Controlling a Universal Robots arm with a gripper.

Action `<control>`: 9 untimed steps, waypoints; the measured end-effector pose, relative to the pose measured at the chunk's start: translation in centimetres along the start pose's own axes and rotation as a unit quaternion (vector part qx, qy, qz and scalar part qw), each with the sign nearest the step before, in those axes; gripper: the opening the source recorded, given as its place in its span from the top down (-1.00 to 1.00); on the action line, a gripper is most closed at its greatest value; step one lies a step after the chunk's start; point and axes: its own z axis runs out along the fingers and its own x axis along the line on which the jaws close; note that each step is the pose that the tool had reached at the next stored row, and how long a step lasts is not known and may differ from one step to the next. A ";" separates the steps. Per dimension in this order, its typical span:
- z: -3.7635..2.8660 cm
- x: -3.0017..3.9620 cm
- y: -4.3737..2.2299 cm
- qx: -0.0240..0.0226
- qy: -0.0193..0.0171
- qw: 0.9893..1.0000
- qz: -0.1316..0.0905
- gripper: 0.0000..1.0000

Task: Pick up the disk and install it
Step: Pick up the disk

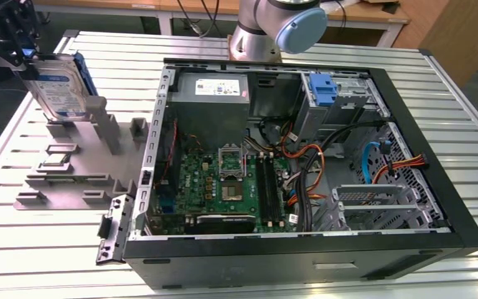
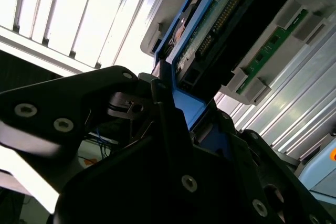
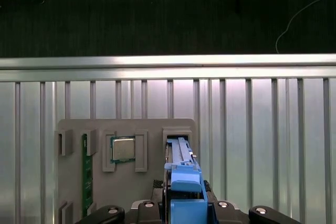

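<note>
**benchrat:** what's the arm doing in the exterior view?

**slotmonkey:** The gripper (image 1: 30, 61) is way over on the exterior view's left, clamped on the top edge of the hard disk (image 1: 56, 90). The drive stands upright with its label facing the camera and the blue carrier (image 1: 87, 75) along its side. It's right over the grey fixture plate (image 1: 127, 168) on the slatted table (image 1: 48, 249). I can't tell if its bottom edge is clear of the slot. The open PC case (image 1: 264, 268) sits just beside the plate. Inside are the power supply (image 1: 210, 87), the motherboard (image 1: 222, 187) and a blue bracket (image 1: 323, 90) on the drive bay.

**benchrat:** second wrist view?

**slotmonkey:** That one's close up. The black fingers (image 2: 165, 124) are pinched tight onto the carrier, and the hard disk's circuit-board side (image 2: 210, 24) faces the lens. A RAM stick (image 2: 268, 51) sits in the fixture beyond it.

**benchrat:** and the first wrist view?

**slotmonkey:** It looks straight down the drive's edge (image 3: 181, 171), with the jaws closed either side of the carrier. Beyond it is the plate's drive slot (image 3: 178, 132). A CPU (image 3: 123, 149) lies in its pocket next to the slot, and the RAM stick (image 3: 84, 174) stands on edge further along.
</note>
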 end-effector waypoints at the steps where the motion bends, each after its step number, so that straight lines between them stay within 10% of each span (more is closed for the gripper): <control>1: 0.00 0.00 0.00 0.000 0.000 1.000 0.000 0.27; 9: -0.06 0.00 0.00 0.000 0.000 1.000 0.000 0.27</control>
